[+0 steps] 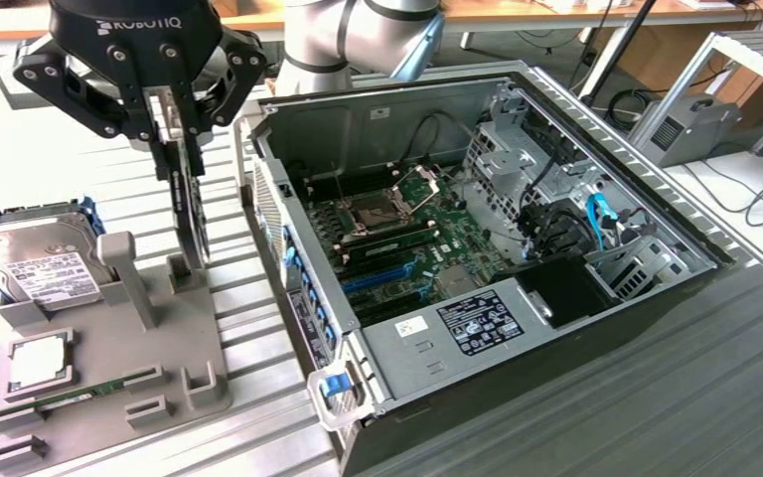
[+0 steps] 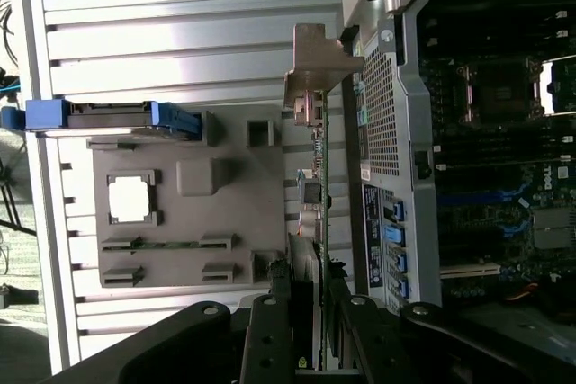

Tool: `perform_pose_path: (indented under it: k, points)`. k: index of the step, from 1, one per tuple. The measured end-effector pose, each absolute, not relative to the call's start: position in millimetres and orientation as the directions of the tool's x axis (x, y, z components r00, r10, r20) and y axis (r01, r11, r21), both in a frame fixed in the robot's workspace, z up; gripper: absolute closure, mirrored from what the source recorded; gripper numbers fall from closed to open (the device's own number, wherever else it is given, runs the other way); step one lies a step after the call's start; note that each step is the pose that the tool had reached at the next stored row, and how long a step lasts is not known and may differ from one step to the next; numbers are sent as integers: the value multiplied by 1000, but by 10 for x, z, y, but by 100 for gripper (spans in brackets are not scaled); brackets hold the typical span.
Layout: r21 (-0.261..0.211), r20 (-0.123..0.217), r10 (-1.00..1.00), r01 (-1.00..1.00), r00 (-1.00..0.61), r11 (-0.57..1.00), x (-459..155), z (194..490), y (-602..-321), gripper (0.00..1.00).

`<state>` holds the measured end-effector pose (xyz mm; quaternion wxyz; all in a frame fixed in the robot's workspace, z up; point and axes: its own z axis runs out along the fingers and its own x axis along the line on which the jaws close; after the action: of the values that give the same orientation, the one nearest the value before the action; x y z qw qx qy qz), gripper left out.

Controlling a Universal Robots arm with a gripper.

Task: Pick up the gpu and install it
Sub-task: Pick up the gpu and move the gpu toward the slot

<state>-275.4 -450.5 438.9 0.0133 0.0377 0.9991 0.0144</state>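
Observation:
The gpu (image 1: 191,214) is a thin dark card seen edge-on, hanging upright under my gripper (image 1: 175,134), which is shut on its top edge. Its lower end hangs in the air, higher than the slotted posts of the grey fixture (image 1: 156,348). In the wrist view the gpu (image 2: 320,209) shows a green board edge and a silver end bracket (image 2: 315,65), with my gripper (image 2: 306,312) closed on either side of it. The open computer case (image 1: 488,248) stands just to the exterior view's right of the card.
On the fixture lie a silver hard drive (image 1: 37,263) in blue rails, a square CPU (image 1: 40,360) and a RAM stick (image 1: 83,396). The case's near wall (image 2: 396,114) runs close beside the card. The motherboard (image 1: 395,248) lies exposed inside. Cables and a small computer (image 1: 693,129) lie beyond the case.

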Motion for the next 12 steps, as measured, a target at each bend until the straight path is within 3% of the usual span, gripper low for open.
perform_pose_path:
  k: [12]
  points:
    - [30,-26,76,75,-997,997,-2689,4389,-4505,74]
